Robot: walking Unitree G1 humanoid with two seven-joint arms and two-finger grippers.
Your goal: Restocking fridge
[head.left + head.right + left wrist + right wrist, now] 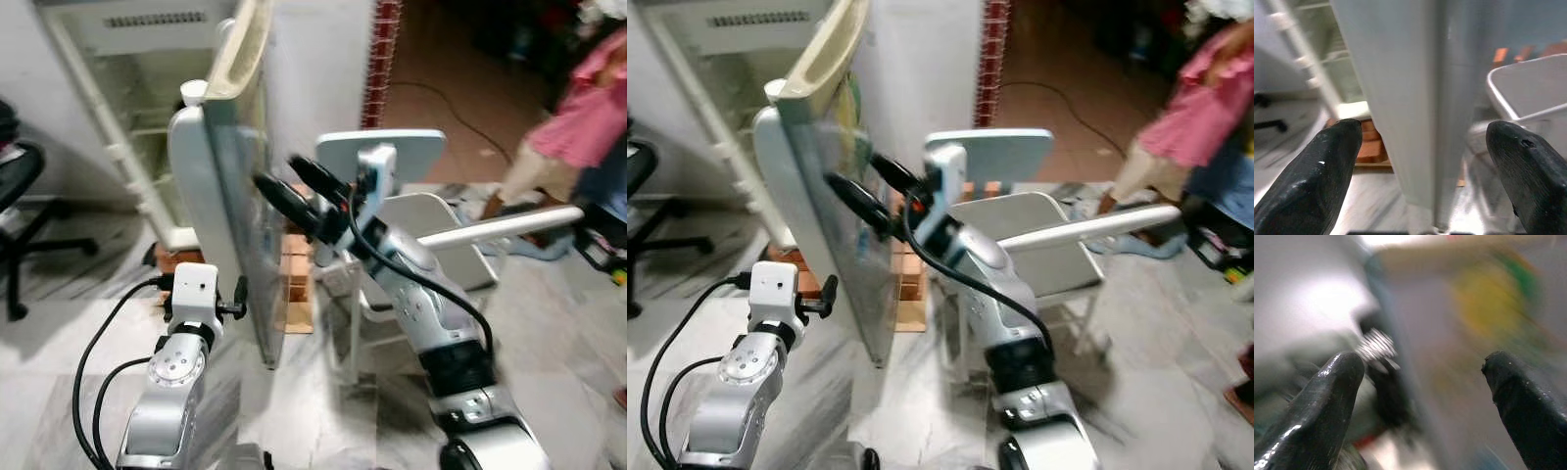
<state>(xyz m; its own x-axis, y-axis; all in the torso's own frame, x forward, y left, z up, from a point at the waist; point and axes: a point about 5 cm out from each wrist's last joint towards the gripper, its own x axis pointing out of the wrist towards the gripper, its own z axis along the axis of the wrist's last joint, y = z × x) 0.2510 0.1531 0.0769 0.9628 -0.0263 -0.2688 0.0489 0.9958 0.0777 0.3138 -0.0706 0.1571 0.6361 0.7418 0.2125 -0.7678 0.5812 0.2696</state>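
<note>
Right gripper [294, 188] fingers apart at fridge door [230, 225] edge, 12 o'clock; left gripper [1422, 147] apart, straddling it. Push slow, mind the chair [431, 220].

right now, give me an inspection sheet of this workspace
surface: pale marble floor
job's things: fridge door swung open, edge-on; fridge interior with bare shelves
clutter: white chair; wooden blocks under the door
grippers: left gripper open, straddling the door edge; right gripper open at the door face
cables: black cables along the left arm
surroundings: a person at right; black office chair at left
</note>
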